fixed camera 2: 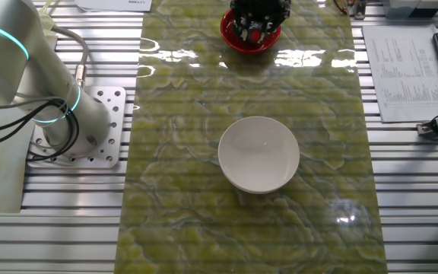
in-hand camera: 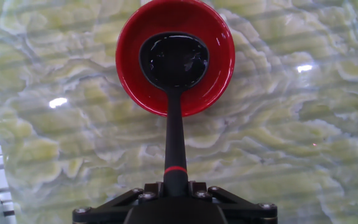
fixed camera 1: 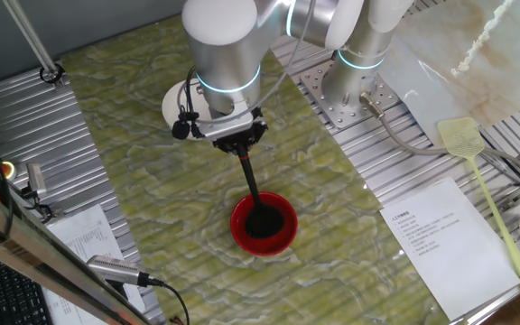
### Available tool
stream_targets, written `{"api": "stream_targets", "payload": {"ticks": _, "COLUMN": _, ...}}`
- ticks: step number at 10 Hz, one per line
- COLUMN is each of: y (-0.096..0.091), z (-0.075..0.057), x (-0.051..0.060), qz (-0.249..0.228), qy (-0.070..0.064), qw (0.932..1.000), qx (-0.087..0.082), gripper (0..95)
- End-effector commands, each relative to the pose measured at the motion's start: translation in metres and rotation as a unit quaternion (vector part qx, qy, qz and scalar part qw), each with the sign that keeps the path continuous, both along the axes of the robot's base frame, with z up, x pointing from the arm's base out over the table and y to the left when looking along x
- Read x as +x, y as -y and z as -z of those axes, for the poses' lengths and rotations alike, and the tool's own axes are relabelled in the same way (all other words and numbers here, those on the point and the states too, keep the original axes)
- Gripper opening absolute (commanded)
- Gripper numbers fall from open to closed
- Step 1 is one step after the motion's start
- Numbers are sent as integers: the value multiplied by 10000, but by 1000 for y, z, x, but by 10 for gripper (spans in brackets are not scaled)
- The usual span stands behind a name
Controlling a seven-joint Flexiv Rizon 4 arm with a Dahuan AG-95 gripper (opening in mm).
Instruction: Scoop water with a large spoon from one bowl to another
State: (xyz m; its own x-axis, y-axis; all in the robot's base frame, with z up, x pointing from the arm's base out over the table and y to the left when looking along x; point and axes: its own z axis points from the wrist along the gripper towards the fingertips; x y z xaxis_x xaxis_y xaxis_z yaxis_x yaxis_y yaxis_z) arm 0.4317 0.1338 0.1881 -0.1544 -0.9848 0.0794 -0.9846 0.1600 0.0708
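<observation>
The black large spoon (in-hand camera: 174, 112) hangs from my gripper (in-hand camera: 175, 186), which is shut on the top of its handle. Its round scoop (in-hand camera: 174, 60) sits inside the red bowl (in-hand camera: 219, 43), and a wet sheen of water (in-hand camera: 185, 59) glints in the scoop. From one fixed view the spoon (fixed camera 1: 251, 185) slopes down from the gripper (fixed camera 1: 239, 144) into the red bowl (fixed camera 1: 283, 236). The white bowl (fixed camera 2: 258, 154) stands apart in the middle of the mat in the other fixed view, and there the hand hides most of the red bowl (fixed camera 2: 268, 44).
A green marbled mat (fixed camera 1: 152, 162) covers the table centre. The arm's base (fixed camera 1: 355, 95) is bolted at the back. Paper sheets (fixed camera 1: 441, 239) and a yellow fly swatter (fixed camera 1: 486, 199) lie to the right. A keyboard and cables (fixed camera 1: 25, 271) crowd the left edge.
</observation>
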Motion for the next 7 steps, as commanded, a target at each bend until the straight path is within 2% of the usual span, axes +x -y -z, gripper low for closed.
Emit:
{"api": "stream_targets", "payload": {"ticks": 1, "y": 0, "z": 0, "x": -1, "qz": -8, "qy": 17, "qw": 10000, "qx": 49, "gripper": 0}}
{"api": "stream_targets", "payload": {"ticks": 7, "y": -4, "z": 1, "x": -2, "qz": 79, "qy": 100, "qw": 9999, "qx": 40, "gripper": 0}}
